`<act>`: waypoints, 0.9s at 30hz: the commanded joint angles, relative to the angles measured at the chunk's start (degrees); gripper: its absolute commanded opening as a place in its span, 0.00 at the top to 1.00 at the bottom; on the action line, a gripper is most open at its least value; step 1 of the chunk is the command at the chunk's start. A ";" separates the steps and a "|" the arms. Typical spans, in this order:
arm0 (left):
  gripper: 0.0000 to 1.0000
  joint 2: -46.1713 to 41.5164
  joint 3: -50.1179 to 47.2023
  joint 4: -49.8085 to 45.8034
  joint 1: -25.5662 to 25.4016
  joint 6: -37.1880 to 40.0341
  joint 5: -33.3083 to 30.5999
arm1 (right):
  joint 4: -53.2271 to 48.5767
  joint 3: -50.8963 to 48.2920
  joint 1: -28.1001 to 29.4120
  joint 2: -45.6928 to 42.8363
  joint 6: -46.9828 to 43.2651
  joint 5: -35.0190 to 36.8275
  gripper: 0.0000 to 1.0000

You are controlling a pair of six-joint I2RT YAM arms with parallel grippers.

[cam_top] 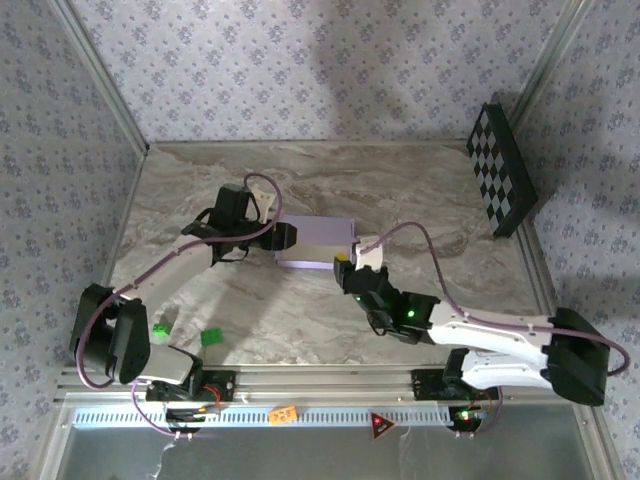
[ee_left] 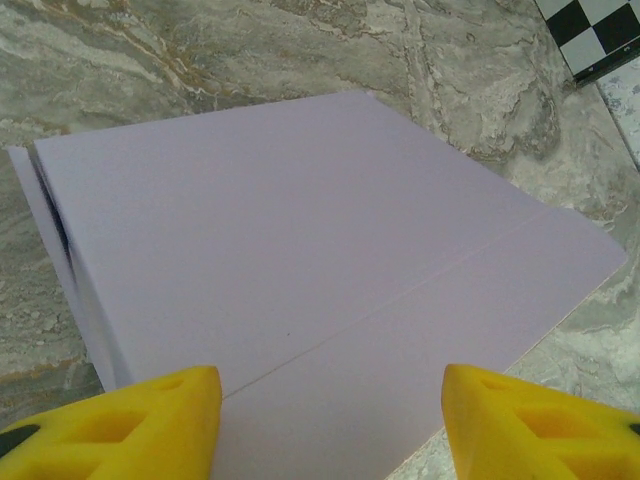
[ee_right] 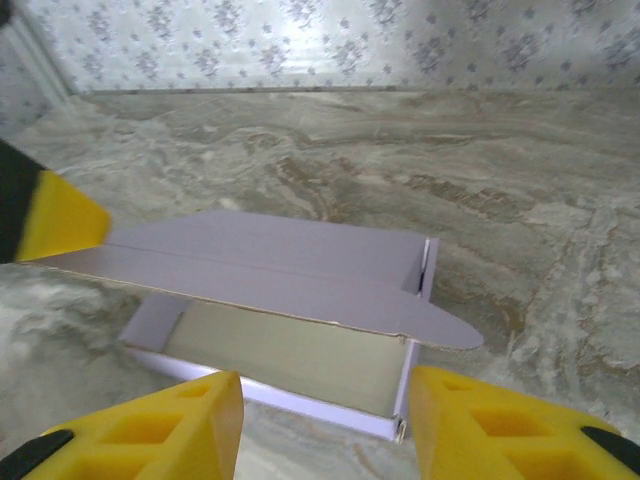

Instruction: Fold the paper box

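Nearest the arm bases, two small green pieces [cam_top: 212, 337] lie on the table [cam_top: 300, 320], well clear of the work. Beyond them the right claw [ee_right: 322, 388] hovers at the near long side of the paper box [cam_top: 318, 240]. Its yellow fingers are spread apart and grasp nothing.

The box sits in the middle of the table as a shallow lavender tray. Its lid [ee_right: 270, 265] is only part-way down: the near edge stands above the low front wall, and the cream inside shows through the gap. A rounded tab [ee_right: 445, 330] on the lid's right corner juts out past the side wall.

At the box's left end, the left claw [ee_left: 328, 388] is also released. Its fingers straddle the lavender lid surface without clamping it. Whether a fingertip touches the lid cannot be told.

The likeliest fault from here is the tab. If the lid is pushed down as it lies, the tab could land outside the wall and crumple instead of tucking in. The card is thin and light, so a push from one side alone could slide the whole box across the smooth table or buckle a wall. A fingertip could also be caught under the closing lid.

Far off at the right stands the checkerboard panel [cam_top: 500, 170], out of the way.
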 commanded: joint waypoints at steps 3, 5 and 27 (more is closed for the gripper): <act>0.41 0.94 0.29 0.82 0.25 -1.22 1.46 | -9.26 2.45 -1.13 -5.53 1.55 -11.66 0.51; 0.41 0.90 -0.05 0.67 0.25 -1.15 1.18 | -10.00 3.54 -2.13 -5.93 1.55 -13.96 0.51; 0.43 5.06 -5.03 2.67 0.28 -2.45 0.68 | -26.29 26.43 -23.61 21.53 2.34 -46.90 0.54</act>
